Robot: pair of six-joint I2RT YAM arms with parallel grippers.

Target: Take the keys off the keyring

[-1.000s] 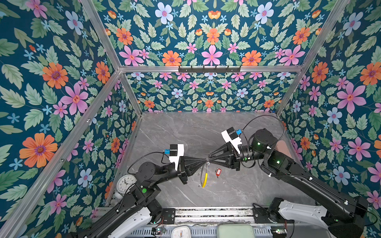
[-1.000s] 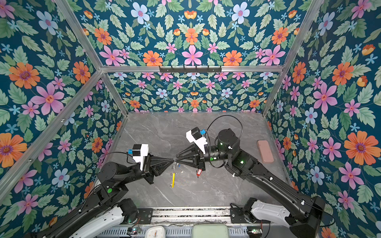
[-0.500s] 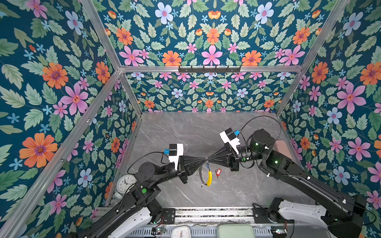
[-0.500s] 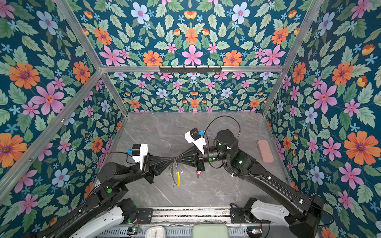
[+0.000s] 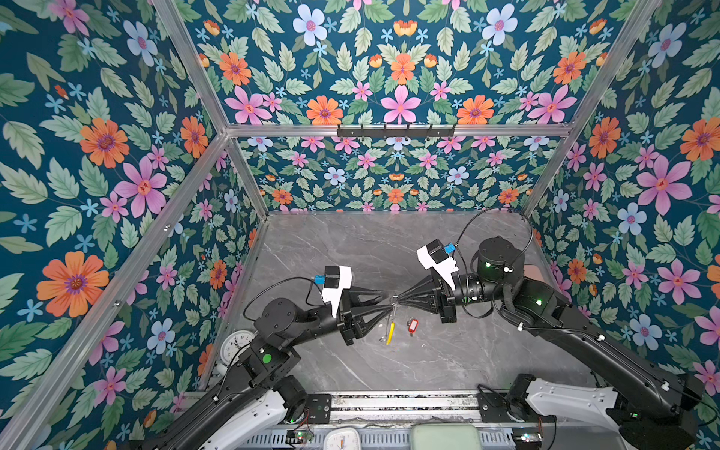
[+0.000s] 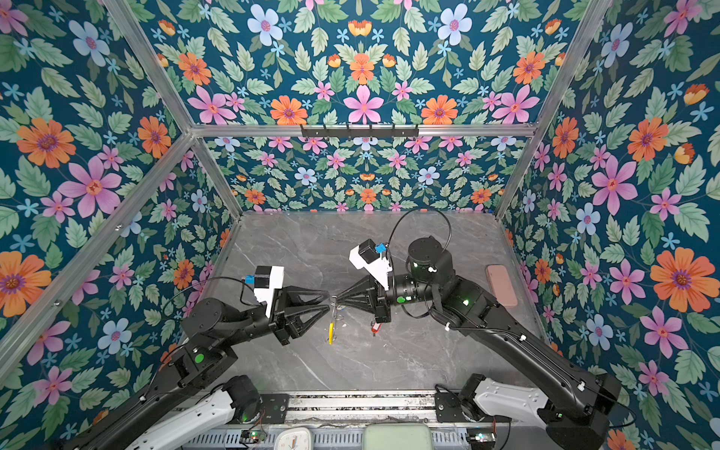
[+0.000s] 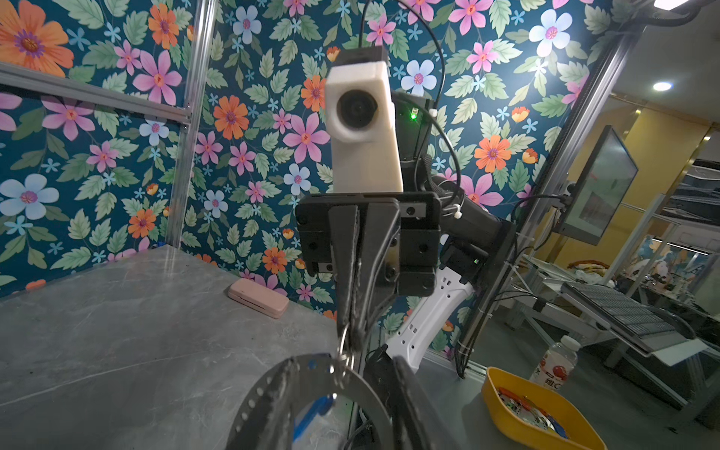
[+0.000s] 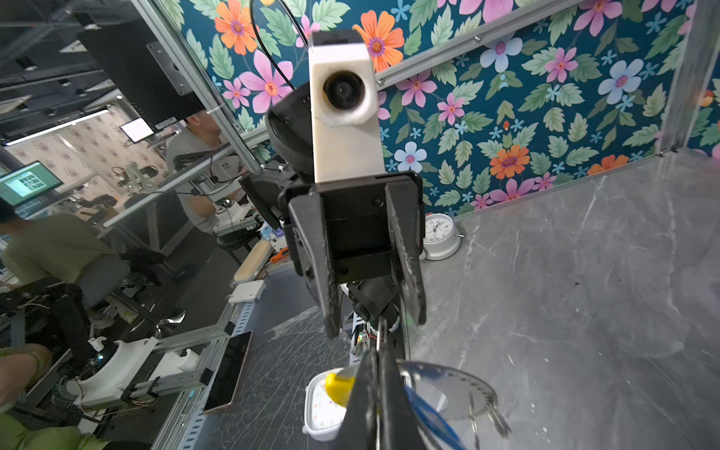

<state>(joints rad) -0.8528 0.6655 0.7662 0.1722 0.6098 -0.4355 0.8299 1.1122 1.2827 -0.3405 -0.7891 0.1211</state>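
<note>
Left gripper (image 5: 388,302): jaws stood partly apart, gripping nothing, fingertips flanking the top of the keyring (image 5: 389,333); contact could not be told. Keyring: thin dark hoop, edge-on in both top views, raised off the grey tabletop (image 5: 350,249), hung from the right gripper (image 5: 398,300), yellow section at the end away from the grip. Right gripper: jaws pressed together on the hoop wire, a small metal loop (image 7: 345,345) dangling at its fingertips. Blue tag (image 8: 428,415): blurred, close beneath those fingertips; attachment not discernible. Red-tagged key (image 5: 412,326): flat on the tabletop under the right gripper, apart from the hoop. Pink case (image 6: 502,286): well behind the right gripper, near the wall.
</note>
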